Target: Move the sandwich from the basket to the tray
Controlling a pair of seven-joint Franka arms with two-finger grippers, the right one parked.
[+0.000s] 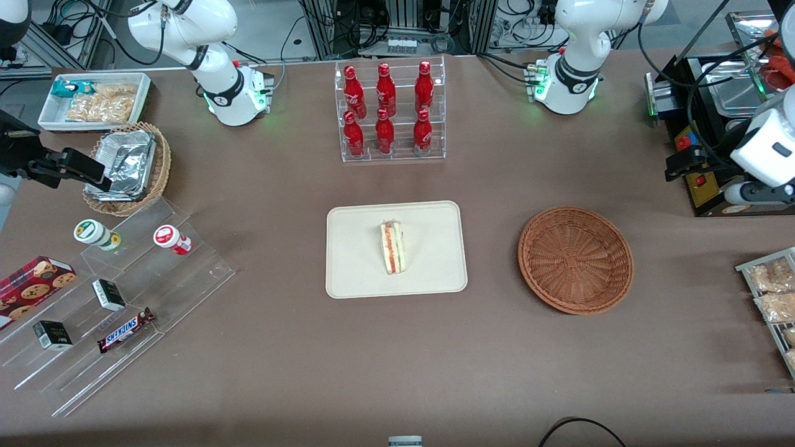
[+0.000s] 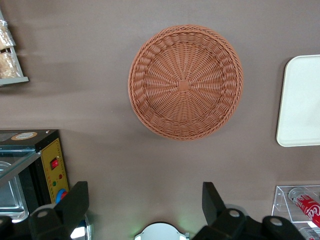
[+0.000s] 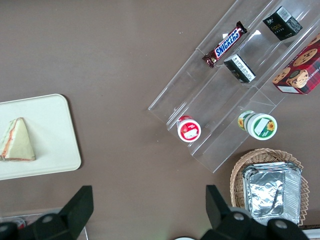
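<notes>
Sandwich is lying on tray, basket empty; gripper is hanging spread wide above the table, needing only a clear retreat.

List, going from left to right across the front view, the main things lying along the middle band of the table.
Red-capped jar → tray → sandwich on it → basket, empty. The left arm's claw hangs open above the table beside the basket, nothing in it.
</notes>
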